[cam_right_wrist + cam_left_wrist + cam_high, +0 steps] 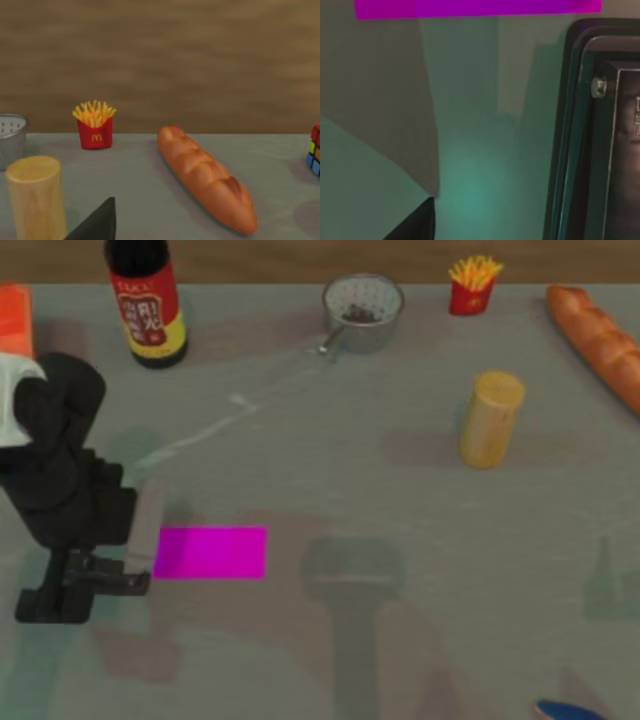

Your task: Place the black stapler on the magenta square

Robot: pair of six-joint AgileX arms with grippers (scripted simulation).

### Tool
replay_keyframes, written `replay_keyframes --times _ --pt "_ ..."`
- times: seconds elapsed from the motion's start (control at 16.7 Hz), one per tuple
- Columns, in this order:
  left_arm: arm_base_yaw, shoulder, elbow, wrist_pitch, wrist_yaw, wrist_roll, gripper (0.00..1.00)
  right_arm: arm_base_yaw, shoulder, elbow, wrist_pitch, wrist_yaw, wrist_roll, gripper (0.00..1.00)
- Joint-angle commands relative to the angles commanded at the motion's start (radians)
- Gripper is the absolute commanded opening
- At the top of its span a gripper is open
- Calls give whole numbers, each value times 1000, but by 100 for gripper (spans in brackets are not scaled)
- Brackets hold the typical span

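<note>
**Left arm low beside the magenta patch, stapler just short of it**

Top view: my left arm bends down over the table's left side, and the left gripper (70, 586) sits low above the grey tabletop (400, 570). A thin dark bar runs from the fingers toward the magenta square (210, 552). I read that bar as the black stapler (115, 584). Its far end lies just beside the patch's near lower corner and not on it. The arm's bulk covers the fingers, so I cannot tell whether they are apart or clamped on the stapler. Well beyond the fingers stand a soy sauce bottle (147, 300), a metal strainer (362, 312), a carton of fries (473, 285), a wooden cylinder (490, 420) and a baguette (600, 340). A blue object at the lower edge is cut off.

Left wrist view: the stapler fills one side, very close, with a small screw showing. One dark fingertip (417, 222) pokes in apart from it, and the magenta strip lies ahead.

Right wrist view: only one fingertip (95, 222) of the right gripper shows, so I cannot tell its state. Past it are the cylinder, fries, baguette, a wooden wall (160, 60) and a puzzle cube (315, 150), which is cut off.
</note>
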State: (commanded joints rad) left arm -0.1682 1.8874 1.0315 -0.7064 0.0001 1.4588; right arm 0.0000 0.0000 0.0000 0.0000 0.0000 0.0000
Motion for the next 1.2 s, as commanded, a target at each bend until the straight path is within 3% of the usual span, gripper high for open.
replay_keyframes --times 0.24,1.02,1.2 --pt "0 2 -3 5 0 0 100 0 0 0 0 0 0 100" --pt "0 2 -3 5 0 0 2 0 0 0 0 0 0 100" --pt "0 2 -3 5 0 0 0 0 0 0 0 0 0 100"
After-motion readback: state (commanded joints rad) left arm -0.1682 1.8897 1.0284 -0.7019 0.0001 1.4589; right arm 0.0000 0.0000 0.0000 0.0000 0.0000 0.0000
